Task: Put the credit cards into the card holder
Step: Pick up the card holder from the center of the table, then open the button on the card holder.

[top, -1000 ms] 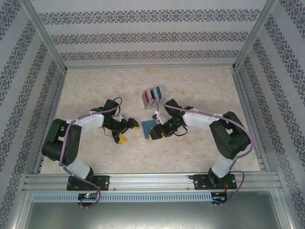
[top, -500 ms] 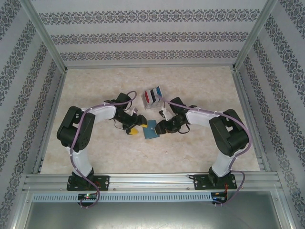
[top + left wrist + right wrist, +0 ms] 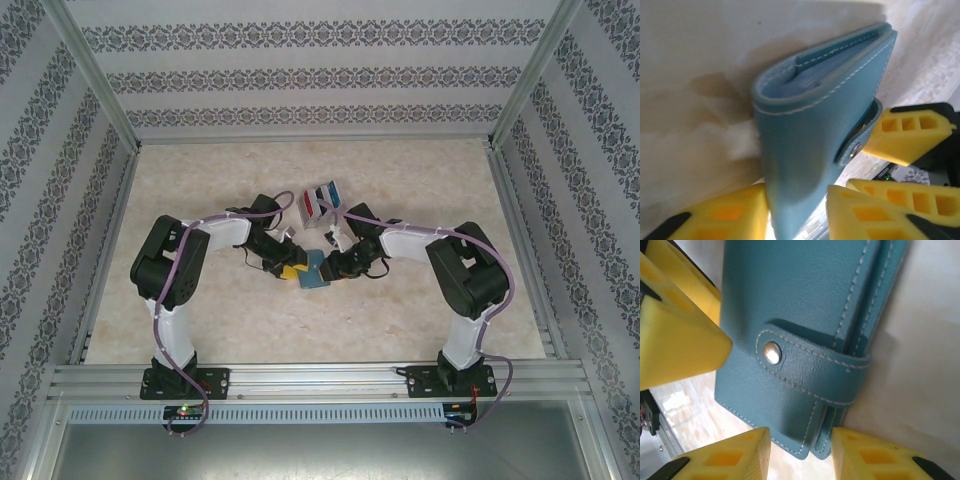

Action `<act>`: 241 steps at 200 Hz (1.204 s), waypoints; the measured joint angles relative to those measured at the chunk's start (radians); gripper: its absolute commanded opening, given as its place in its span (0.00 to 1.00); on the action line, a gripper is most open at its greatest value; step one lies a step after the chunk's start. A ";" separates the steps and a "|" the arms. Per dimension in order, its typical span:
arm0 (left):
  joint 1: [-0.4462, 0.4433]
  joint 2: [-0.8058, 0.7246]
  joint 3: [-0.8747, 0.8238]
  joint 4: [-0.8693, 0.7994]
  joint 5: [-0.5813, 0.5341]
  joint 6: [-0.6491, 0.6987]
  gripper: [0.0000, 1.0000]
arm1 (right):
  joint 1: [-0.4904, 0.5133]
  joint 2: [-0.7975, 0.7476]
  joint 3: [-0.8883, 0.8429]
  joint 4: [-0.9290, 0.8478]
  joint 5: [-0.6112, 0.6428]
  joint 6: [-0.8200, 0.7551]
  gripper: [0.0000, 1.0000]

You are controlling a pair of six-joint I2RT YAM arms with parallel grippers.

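Both pincers, left pincer [image 3: 797,212] and right pincer [image 3: 800,452], are part open at the card holder [image 3: 805,315]; teal, white-stitched, strap snapped closed.

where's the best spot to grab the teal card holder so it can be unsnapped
Probably by the folded spine end, coming in from the left. The card holder is closed, and its snap strap wraps over the open edge on the opposite side. A hold on the spine, as the left pincer looks set to take, leaves the strap and its metal stud free for the right pincer.

Lab test cell [image 3: 560,60] — aluminium frame, wallpapered walls
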 measured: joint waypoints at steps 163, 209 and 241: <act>-0.013 0.016 0.033 -0.116 0.029 0.175 0.00 | -0.145 -0.201 0.172 -0.043 0.433 0.091 0.52; -0.013 0.044 0.053 -0.163 0.071 0.222 0.00 | -0.119 -0.159 0.172 -0.048 0.299 0.037 0.47; -0.012 0.046 0.062 -0.198 0.113 0.226 0.00 | 0.022 -0.206 -0.006 -0.068 0.234 0.031 0.46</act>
